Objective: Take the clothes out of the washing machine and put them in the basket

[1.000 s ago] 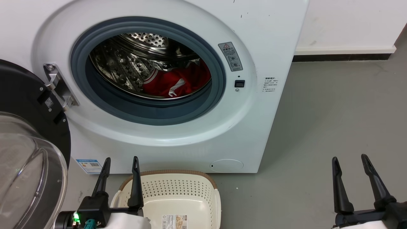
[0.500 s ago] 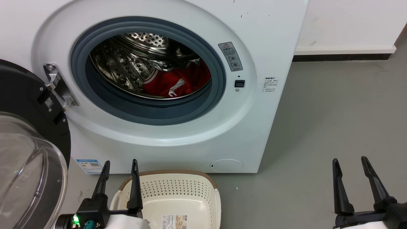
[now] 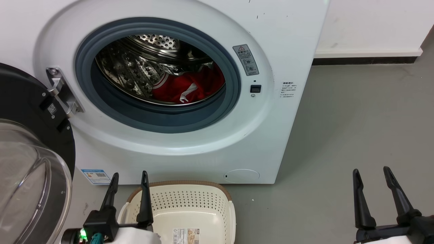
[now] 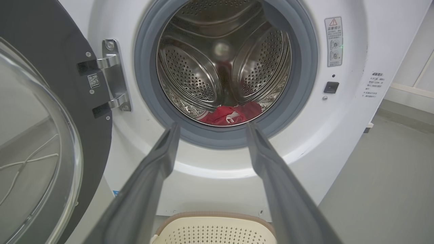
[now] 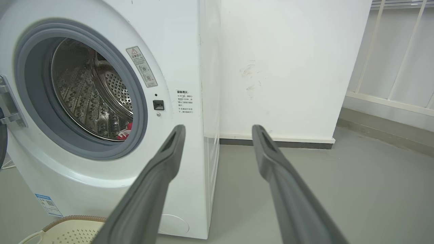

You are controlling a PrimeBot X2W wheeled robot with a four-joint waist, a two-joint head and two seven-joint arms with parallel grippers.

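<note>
Clothes (image 3: 203, 84) partly hidden (behind grey seal (image 3: 162, 119)).

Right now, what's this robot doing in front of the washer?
A two-armed robot faces the washing machine, whose door hangs open. The red clothes lie in the drum, untouched. The basket stands on the floor in front, with no clothes in it. The left gripper and right gripper are both open, holding nothing.

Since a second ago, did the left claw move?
Yes, slightly: the left claw has slid down the head view, tips closer to the laundry basket, which stayed put.
</note>
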